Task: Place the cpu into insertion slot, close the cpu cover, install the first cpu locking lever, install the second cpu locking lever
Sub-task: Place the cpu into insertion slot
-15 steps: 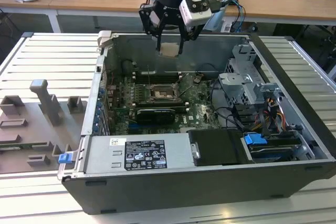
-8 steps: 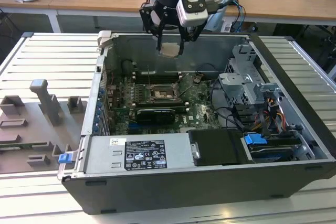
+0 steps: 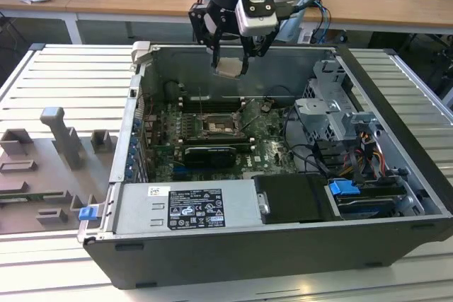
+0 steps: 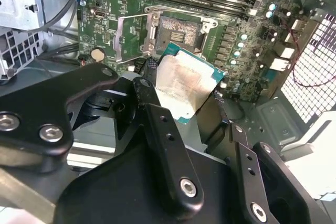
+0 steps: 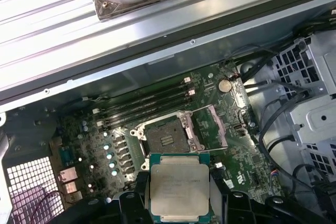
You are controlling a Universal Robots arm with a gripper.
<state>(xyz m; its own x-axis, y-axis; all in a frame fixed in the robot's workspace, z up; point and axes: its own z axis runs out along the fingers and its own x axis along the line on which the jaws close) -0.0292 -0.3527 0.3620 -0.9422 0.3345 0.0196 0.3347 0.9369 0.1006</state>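
Observation:
My gripper hangs above the open computer case, shut on the cpu, a flat square chip with a pale silver-beige top. In the first wrist view the cpu sits level between the black fingers. Below it, on the green motherboard, the insertion slot lies open and empty. The cpu cover, a grey metal frame, is swung back beside the slot. The chip is well above the board and touches nothing there.
Long black memory slots run along the socket's far side. A grey box with a white label fills the case front; a metal drive cage and cables sit at the exterior view's right. A grey fixture stands outside the case.

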